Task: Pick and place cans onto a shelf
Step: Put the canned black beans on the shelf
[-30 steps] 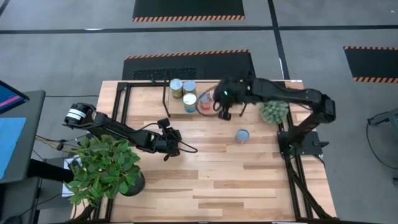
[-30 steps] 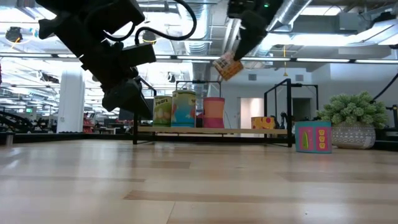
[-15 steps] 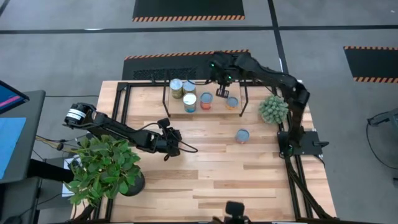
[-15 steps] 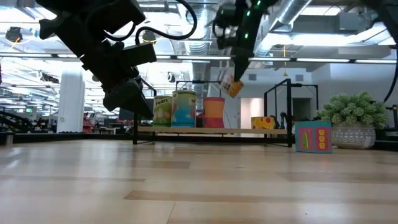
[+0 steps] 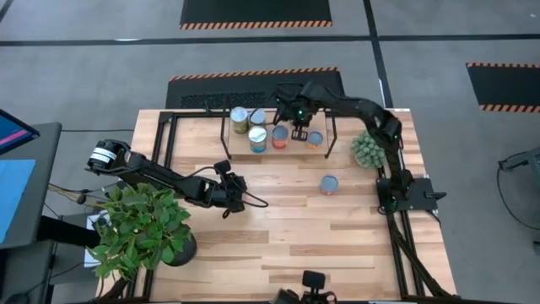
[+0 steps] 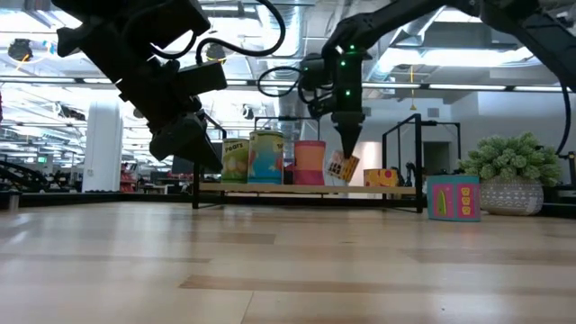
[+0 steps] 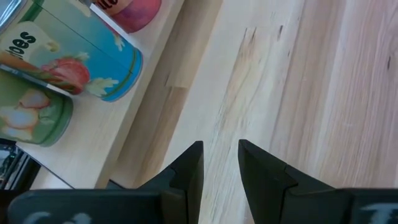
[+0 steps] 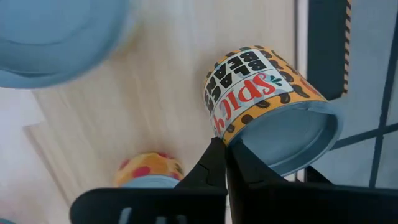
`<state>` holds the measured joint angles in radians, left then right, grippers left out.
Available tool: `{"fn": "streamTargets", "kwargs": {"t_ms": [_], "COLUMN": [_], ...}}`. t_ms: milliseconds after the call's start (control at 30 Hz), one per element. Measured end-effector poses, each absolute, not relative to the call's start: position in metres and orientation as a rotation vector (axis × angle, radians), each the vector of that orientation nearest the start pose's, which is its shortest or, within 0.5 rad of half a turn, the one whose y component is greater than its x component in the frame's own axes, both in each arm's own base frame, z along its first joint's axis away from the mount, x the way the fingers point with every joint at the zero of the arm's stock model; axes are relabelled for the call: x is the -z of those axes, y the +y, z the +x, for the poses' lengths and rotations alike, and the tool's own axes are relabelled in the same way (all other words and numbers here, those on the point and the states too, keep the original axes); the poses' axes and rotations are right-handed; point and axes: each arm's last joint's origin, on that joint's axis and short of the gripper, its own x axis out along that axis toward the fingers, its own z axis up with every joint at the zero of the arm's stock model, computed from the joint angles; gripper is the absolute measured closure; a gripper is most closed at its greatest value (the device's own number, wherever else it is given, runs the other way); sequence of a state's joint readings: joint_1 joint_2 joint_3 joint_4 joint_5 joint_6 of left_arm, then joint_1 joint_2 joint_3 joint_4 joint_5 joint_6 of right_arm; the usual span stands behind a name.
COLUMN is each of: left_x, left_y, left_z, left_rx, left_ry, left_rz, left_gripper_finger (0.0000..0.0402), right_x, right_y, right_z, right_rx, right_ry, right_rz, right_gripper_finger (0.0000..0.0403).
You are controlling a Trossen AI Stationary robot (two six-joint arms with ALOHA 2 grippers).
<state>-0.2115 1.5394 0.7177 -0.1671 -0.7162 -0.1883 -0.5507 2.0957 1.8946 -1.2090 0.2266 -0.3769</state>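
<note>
**Low view: my right gripper lowers a tilted can at the shelf**

My right gripper (image 6: 346, 151) is clamped on the rim of an orange can (image 6: 341, 167), tilted just above the shelf (image 6: 270, 189) beside other cans (image 5: 258, 138). My left gripper (image 5: 238, 203) hangs over the counter (image 5: 321, 245), fingers apart, empty. One can (image 5: 329, 184) stands on the counter.

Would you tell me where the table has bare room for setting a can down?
Bare: the tabletop between the leafy plant and the loose can. Crowded: the shelf, where the right gripper holds a tilted can.
</note>
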Motion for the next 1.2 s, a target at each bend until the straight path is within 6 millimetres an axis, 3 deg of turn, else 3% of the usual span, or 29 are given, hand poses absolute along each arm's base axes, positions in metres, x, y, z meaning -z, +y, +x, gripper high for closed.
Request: {"fn": "streamTargets", "kwargs": {"t_ms": [333, 833, 1200], "left_x": [-0.154, -0.153, -0.153], "left_y": [-0.039, -0.039, -0.039], "left_z": [0.270, 0.270, 0.270], "left_rx": [-0.538, -0.517, -0.518], "left_ry": [0.841, 0.848, 0.848], "left_rz": [0.272, 0.260, 0.256], "left_gripper_finger": [0.0308, 0.0308, 0.0308], "right_x": [-0.246, -0.246, -0.246], "right_y": [-0.211, -0.213, -0.215], "right_z": [0.358, 0.355, 0.359], "right_rx": [0.324, 0.326, 0.327], "right_ry": [1.558, 1.560, 1.517], "right_rz": [-0.068, -0.030, -0.064], "right_gripper_finger": [0.0371, 0.0353, 0.0306]}}
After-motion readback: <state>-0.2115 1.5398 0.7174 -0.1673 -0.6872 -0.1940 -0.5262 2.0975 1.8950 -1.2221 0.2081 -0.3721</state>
